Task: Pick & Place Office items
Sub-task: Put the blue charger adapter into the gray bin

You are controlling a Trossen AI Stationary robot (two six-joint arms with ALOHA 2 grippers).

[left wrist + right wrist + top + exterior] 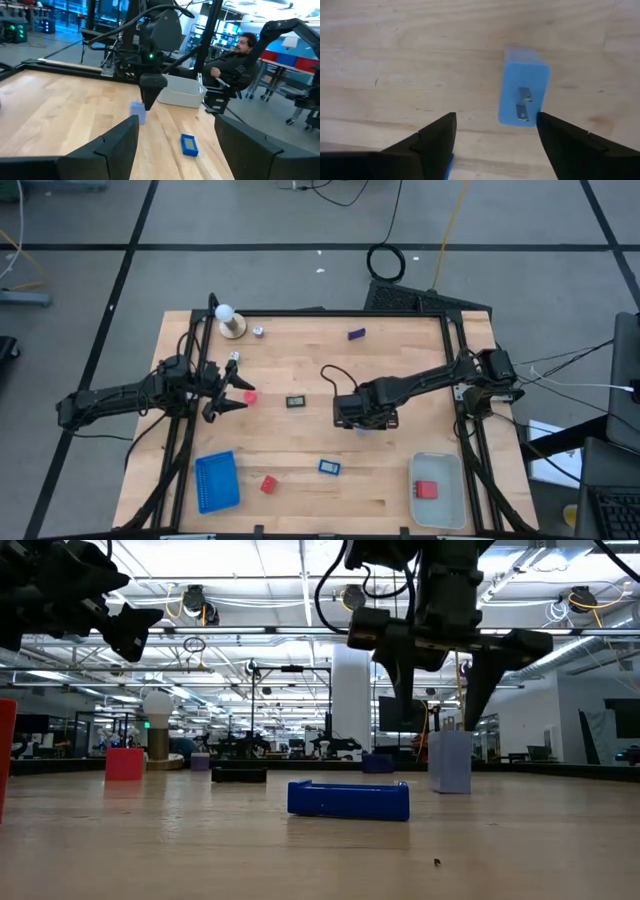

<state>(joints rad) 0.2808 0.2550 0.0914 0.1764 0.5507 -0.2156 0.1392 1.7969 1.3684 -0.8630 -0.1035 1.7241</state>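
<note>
Roughly: three red blocks (268,484) are counted, one in the translucent plastic bin (437,518). Right gripper (495,131), pointed down with fingers spread, is held over the upright pale-blue plug-shaped piece (523,86) mid-table. Left gripper (232,392) is spread.

The table (395,60) is pale wood with fine grain lines and looks smooth. The blue plug (524,85) looks like matt plastic, and its two little prongs are shiny metal. The fingers (427,142) are dark, matt plastic. The flat blue piece (348,799) looks like glossy plastic. The bin (437,490) is pale, see-through plastic. The tray (216,480) is ribbed blue plastic.
</note>
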